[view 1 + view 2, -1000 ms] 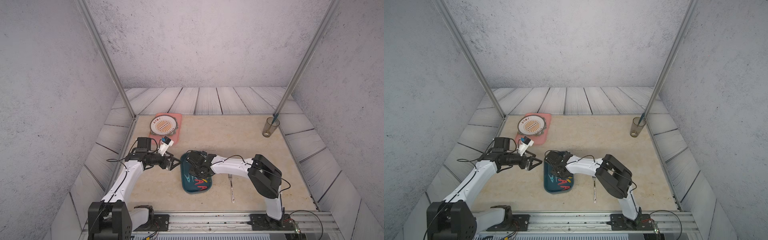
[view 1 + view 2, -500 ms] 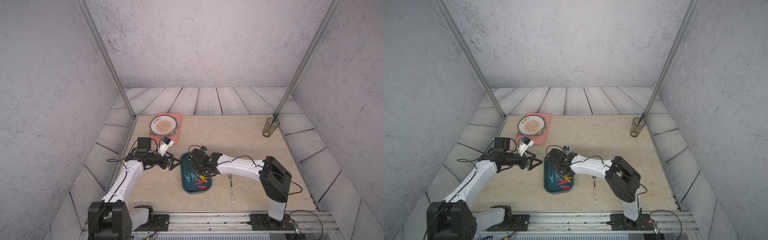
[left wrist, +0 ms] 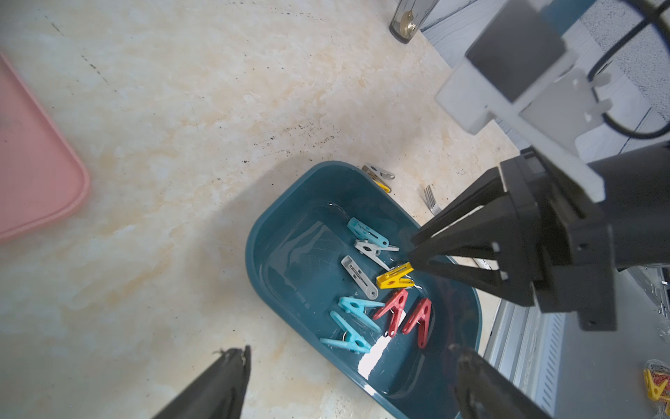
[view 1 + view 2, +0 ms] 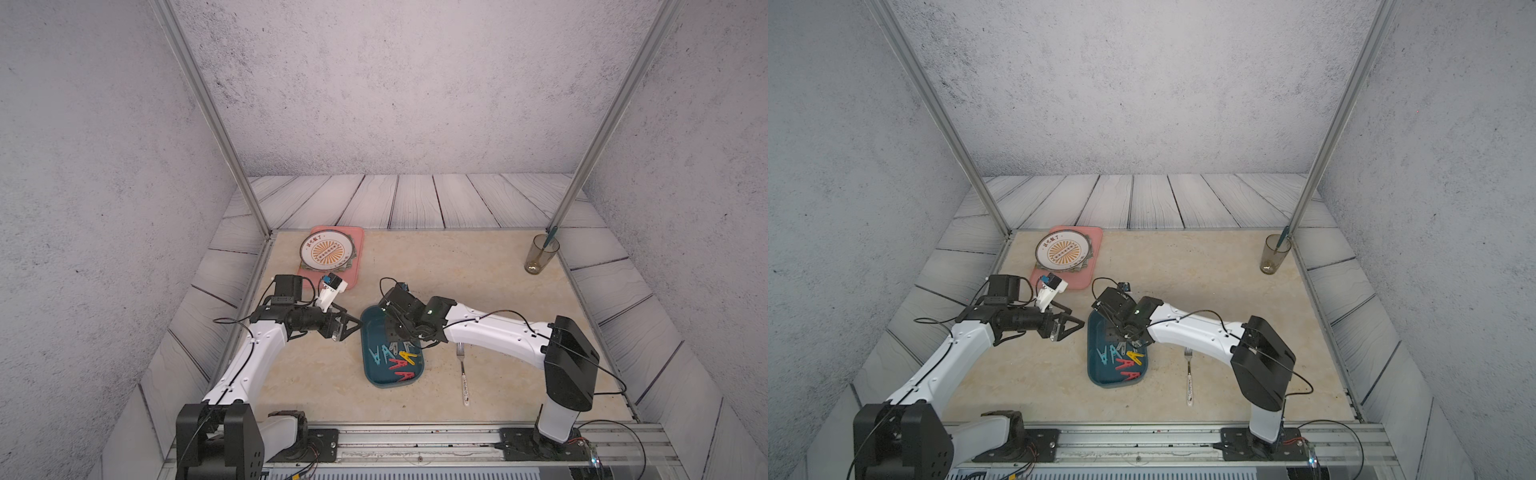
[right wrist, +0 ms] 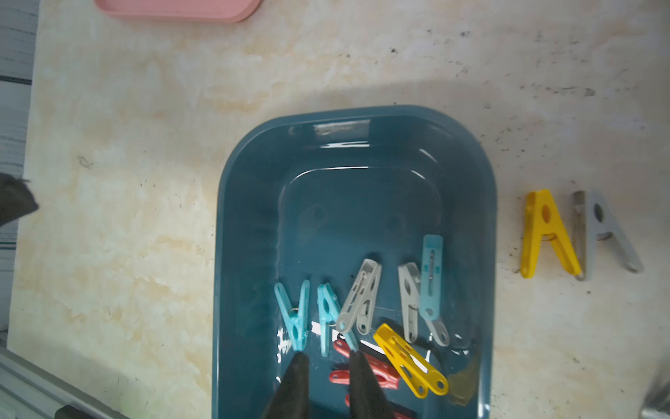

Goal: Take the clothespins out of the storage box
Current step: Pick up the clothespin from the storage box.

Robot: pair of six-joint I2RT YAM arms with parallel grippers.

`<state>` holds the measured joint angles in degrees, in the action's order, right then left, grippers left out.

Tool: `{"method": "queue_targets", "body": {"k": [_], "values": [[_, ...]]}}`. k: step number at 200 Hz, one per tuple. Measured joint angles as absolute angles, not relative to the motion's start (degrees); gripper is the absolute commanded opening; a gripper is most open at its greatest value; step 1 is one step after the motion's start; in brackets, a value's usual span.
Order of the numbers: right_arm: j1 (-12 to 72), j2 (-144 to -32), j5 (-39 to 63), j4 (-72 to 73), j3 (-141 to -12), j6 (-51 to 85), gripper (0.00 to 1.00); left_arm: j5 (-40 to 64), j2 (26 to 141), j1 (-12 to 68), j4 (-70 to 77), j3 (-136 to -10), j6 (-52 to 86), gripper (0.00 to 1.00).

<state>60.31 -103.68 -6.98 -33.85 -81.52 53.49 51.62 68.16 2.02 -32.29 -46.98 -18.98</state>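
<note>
The dark teal storage box [image 4: 376,376] [image 4: 1096,372] lies in the middle of the table. Several clothespins [image 5: 362,294] in light blue, grey, yellow and red lie in its near half. A yellow clothespin [image 5: 545,232] and a grey one [image 5: 605,235] lie on the table just outside the box. My right gripper [image 5: 328,357] [image 4: 399,340] hovers above the box, open a little. Its fingertips [image 5: 299,362] are well above the clothespins without holding any. My left gripper [image 3: 350,353] [image 4: 347,326] hovers wide open beside the box's left rim [image 3: 253,261].
A pink tray [image 4: 357,266] with a patterned plate [image 4: 326,251] sits at the back left, close behind the left wrist. A fork [image 4: 463,374] lies on the table right of the box. A glass [image 4: 540,253] with a teal pen stands at the back right corner.
The right arm's elbow has swung out to the right while its gripper stayed over the box, uncovering more clothespins. Its fingers now stand slightly apart. The left arm has not moved.
</note>
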Motion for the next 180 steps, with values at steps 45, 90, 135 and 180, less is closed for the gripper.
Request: {"method": "queue_targets", "body": {"k": [45,90,135,180], "values": [[60.3,-110.4,-3.7,-35.4,-82.9,59.1,0.39,51.6,68.2,2.0,-32.3,-47.0,-19.0,0.93],[60.3,-112.9,-2.9,-36.5,-85.0,62.8,0.41,51.6,68.2,2.0,-32.3,-46.9,-19.0,0.93],[60.3,-115.4,-2.2,-36.7,-85.7,64.1,0.40,51.6,68.2,2.0,-32.3,-46.6,-19.0,0.93],[60.3,-117.6,-2.1,-36.7,-85.9,64.6,0.37,51.6,68.2,2.0,-32.3,-46.6,-19.0,0.93]]}}
